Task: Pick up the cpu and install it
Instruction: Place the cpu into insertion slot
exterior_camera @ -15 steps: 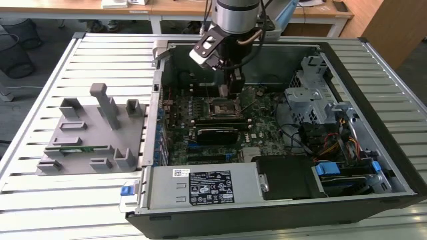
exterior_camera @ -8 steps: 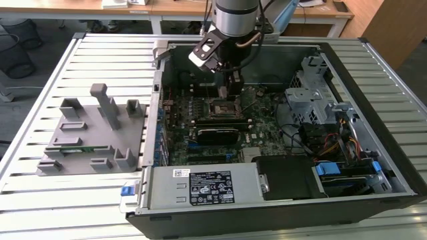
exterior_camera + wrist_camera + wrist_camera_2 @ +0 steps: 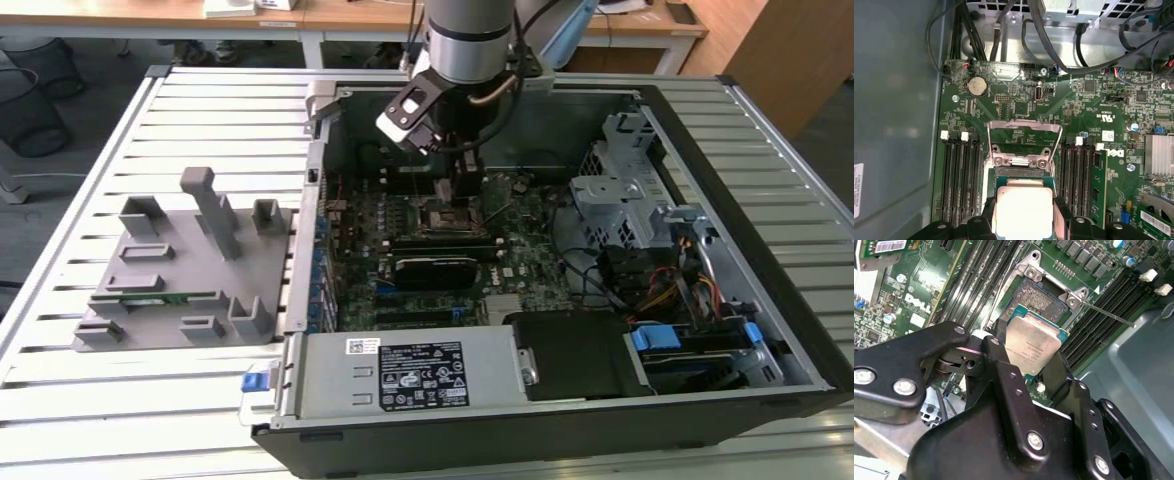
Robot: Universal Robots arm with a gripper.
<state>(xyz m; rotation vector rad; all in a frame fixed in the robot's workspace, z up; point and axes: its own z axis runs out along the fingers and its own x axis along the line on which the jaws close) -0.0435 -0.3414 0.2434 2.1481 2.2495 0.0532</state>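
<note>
The pincer (image 3: 1030, 359) is closed on the cpu (image 3: 1037, 342), its two black fingers (image 3: 1004, 370) pressing on opposite edges of the chip. The cpu's shiny silver top faces the camera in both wrist views, with a thin green rim around it. It is held just over one edge of the open socket (image 3: 1035, 296) on the motherboard (image 3: 1079, 100); whether it touches the socket cannot be told. The socket's metal frame (image 3: 1024, 131) is swung up and open, and its thin lever (image 3: 1110, 315) sticks out to one side. Rows of long black memory slots (image 3: 959, 175) run along both sides of the socket. A round silver coin battery (image 3: 977, 86) sits farther along the board, near bundles of black cables (image 3: 1054, 45) and the bare metal wall of the case.

In the exterior view, the arm (image 3: 467, 40) reaches down from above into an open computer case (image 3: 767, 300) lying on its side. A labelled silver power supply (image 3: 400, 375) sits at the case's near edge. The case rests on a pale slatted surface (image 3: 200, 110). A gray plastic holder (image 3: 174, 270) with upright posts lies on that surface, at the exterior view's left, well apart from the pincer.
</note>
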